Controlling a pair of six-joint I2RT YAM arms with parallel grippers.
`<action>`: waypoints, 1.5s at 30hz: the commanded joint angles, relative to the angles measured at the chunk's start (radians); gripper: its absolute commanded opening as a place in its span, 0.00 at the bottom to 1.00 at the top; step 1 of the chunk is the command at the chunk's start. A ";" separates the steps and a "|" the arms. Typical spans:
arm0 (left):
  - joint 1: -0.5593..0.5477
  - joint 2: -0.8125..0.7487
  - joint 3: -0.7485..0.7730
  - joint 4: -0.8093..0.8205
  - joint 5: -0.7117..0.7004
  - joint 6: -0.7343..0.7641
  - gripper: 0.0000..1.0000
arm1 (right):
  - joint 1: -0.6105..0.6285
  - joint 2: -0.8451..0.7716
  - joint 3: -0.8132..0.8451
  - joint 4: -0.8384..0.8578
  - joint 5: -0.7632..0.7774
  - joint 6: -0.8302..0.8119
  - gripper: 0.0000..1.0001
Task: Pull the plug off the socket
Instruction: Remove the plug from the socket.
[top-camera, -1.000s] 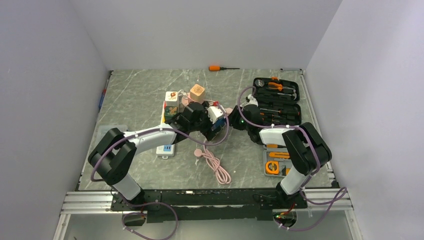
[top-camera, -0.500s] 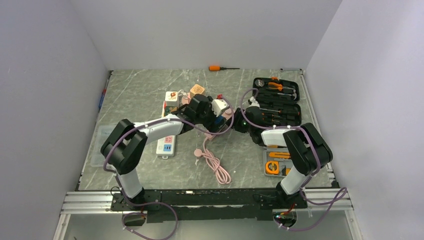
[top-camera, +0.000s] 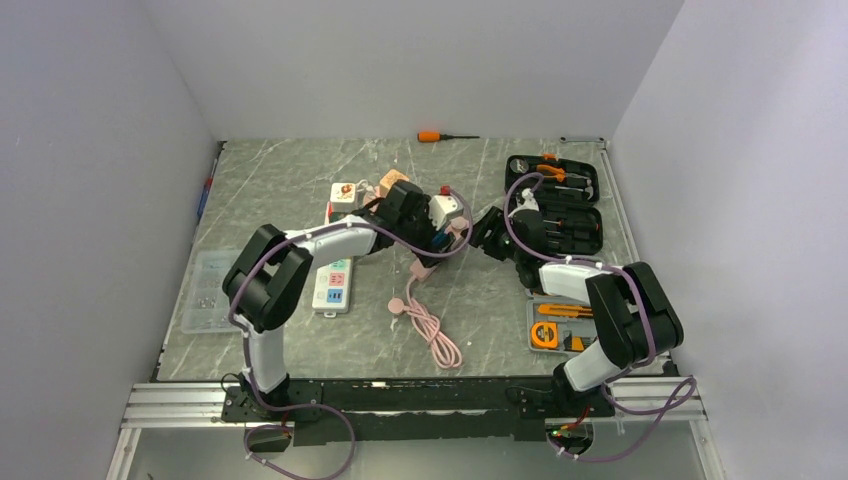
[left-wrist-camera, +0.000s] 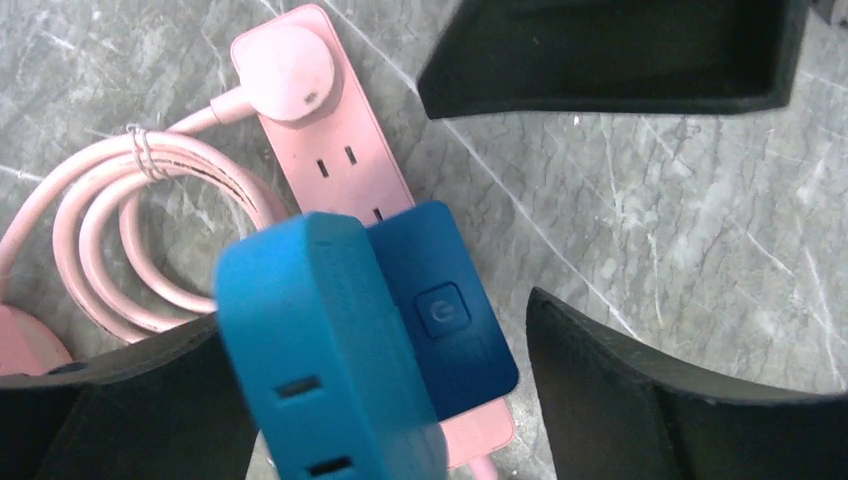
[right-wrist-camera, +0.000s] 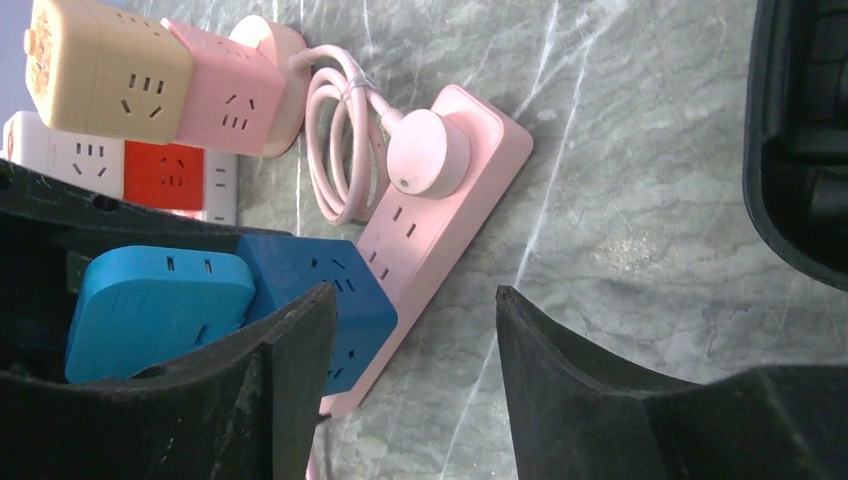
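Note:
A pink power strip (left-wrist-camera: 340, 165) lies on the marble table, also seen in the right wrist view (right-wrist-camera: 440, 200). A round pink plug (left-wrist-camera: 288, 72) sits in its far end (right-wrist-camera: 428, 152). A dark blue cube adapter (left-wrist-camera: 445, 310) sits on the strip, and a light blue adapter block (left-wrist-camera: 320, 350) joins it (right-wrist-camera: 155, 305). My left gripper (top-camera: 438, 222) is open around the light blue block; the block lies against one finger (left-wrist-camera: 110, 400), with a gap to the other. My right gripper (right-wrist-camera: 414, 300) is open and empty, just beside the strip.
Coiled pink cable (top-camera: 430, 330) lies in front of the strip. Cube and white sockets (right-wrist-camera: 110, 70) stand to the left, a white strip (top-camera: 333, 285) further left. An open black tool case (top-camera: 555, 205) is at the right, and an orange screwdriver (top-camera: 440, 136) at the back.
My left gripper has moved back and to the right, over the strip and the blue adapters. My right gripper has drawn back to the right, away from the left one.

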 joint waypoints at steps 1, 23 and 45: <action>0.014 0.070 0.122 -0.107 0.089 -0.004 0.86 | -0.020 -0.018 -0.022 0.069 -0.043 0.039 0.62; 0.027 -0.047 0.148 -0.177 0.084 -0.216 0.33 | -0.024 0.241 -0.048 0.425 -0.087 0.386 0.71; 0.024 -0.090 0.135 -0.118 0.042 -0.270 0.28 | 0.050 0.376 -0.011 0.636 -0.086 0.563 0.14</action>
